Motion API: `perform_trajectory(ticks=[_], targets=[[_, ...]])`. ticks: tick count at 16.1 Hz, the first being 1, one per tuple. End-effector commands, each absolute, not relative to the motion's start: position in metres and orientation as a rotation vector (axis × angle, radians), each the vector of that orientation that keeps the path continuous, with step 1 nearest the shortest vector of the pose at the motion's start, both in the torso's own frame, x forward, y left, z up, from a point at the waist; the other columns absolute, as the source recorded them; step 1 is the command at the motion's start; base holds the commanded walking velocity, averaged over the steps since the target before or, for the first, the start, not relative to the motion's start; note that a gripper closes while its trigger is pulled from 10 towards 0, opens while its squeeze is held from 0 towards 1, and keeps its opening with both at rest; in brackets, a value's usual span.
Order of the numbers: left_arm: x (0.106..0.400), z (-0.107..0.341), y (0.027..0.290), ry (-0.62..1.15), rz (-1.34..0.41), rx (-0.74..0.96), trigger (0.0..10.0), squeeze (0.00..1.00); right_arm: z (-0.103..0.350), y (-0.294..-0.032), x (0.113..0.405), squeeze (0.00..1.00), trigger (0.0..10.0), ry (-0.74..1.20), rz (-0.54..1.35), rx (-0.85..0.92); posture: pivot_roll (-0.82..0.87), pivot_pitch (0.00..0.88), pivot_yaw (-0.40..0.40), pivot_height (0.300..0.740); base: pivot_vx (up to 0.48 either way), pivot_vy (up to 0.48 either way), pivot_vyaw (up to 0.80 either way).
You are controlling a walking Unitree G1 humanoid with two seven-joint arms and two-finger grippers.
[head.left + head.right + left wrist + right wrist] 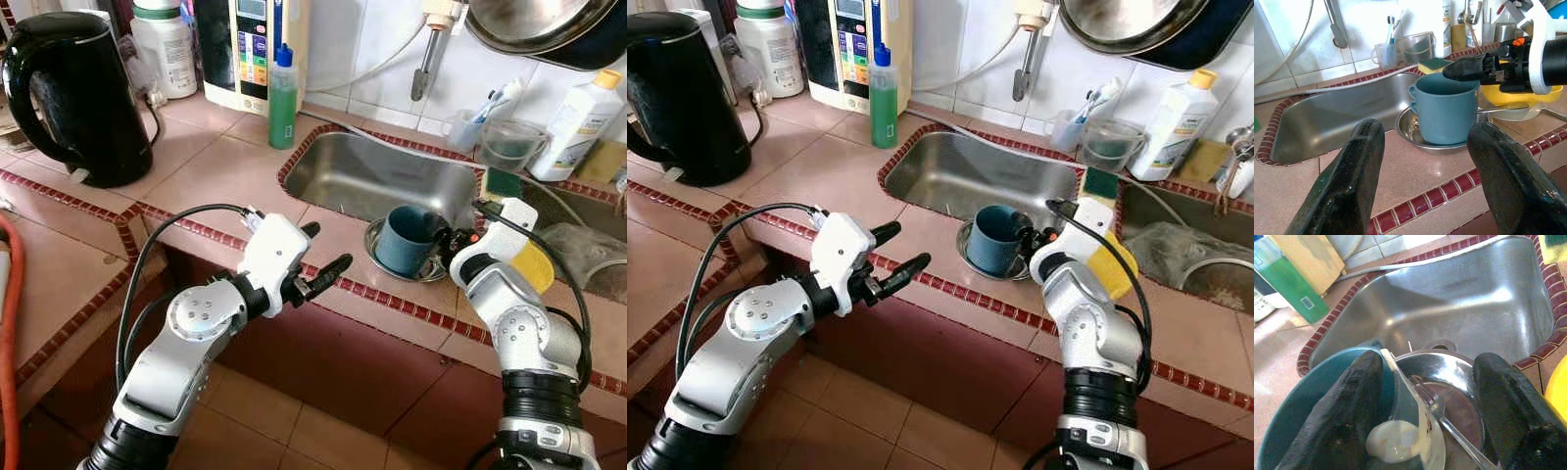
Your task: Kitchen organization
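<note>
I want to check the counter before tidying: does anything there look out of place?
The blue cup stands in a metal bowl on the counter edge, not in the sink. The right gripper reaches its rim; the left gripper hangs open.

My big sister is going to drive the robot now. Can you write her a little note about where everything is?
Right gripper: open, at the rim of the teal cup, one finger inside it, not closed on it.
Left gripper: open, holding nothing, hanging in front of the counter edge, pointing toward the cup.
The cup stands in a steel bowl on the counter by the sink. A spoon lies in the bowl.
Done: nothing lifted yet.
Left: probably close on the cup and move it.
</note>
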State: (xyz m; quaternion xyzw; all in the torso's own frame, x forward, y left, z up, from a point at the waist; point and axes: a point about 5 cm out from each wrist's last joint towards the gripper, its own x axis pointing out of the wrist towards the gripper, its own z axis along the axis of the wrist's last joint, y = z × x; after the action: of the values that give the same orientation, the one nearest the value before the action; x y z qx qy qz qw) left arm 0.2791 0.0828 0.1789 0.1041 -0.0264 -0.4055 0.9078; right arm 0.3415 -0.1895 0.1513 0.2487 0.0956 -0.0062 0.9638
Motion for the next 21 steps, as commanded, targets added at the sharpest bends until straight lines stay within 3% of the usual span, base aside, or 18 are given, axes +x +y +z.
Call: perform_trajectory(ticks=[1,21], targets=[[0.2783,0.1847,0.0806,-0.072,-0.835,0.225,10.0,0.0,0.1543,-0.1916,0.3434,0.0,0.0,0.193,-0.025,0.514,-0.02,0.0,-0.087,0.74,0.0,0.0,0.0],[0.2818,0.1915,0.0801,-0.096,-0.818,0.219,10.0,0.0,0.1481,-0.1858,0.3426,0.0,0.0,0.274,0.024,0.515,-0.01,0.0,-0.092,0.74,0.0,0.0,0.0]])
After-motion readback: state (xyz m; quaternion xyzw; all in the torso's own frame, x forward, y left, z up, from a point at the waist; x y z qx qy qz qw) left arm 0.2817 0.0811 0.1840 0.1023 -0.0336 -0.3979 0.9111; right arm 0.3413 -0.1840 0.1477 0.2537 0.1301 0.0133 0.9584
